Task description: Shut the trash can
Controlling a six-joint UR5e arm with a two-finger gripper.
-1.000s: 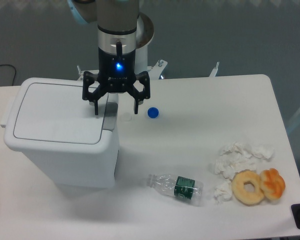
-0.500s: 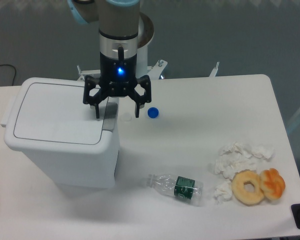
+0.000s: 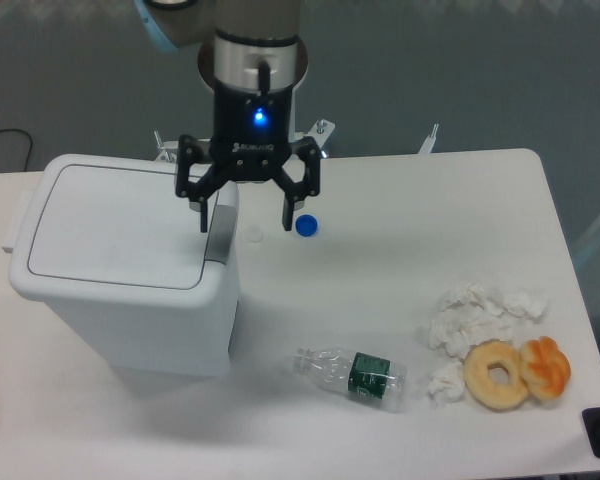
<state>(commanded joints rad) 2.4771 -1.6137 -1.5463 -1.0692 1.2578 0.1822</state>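
The trash can (image 3: 120, 270) is a large white boxy bin on the left of the table. Its flat white lid (image 3: 115, 220) lies down flat on top, and a grey tab (image 3: 220, 233) shows at its right edge. My gripper (image 3: 246, 223) hangs open and empty just above the can's right edge, its left finger over the tab and its right finger over the table beside the can. It touches nothing that I can see.
A blue bottle cap (image 3: 306, 226) lies just right of the gripper. A crushed clear bottle (image 3: 355, 373) lies in front. Crumpled tissues (image 3: 475, 325), a bagel (image 3: 496, 375) and an orange pastry (image 3: 546, 367) sit at the right front.
The gripper has risen and shifted to the right, away from the lid. The lid lies flat as before.
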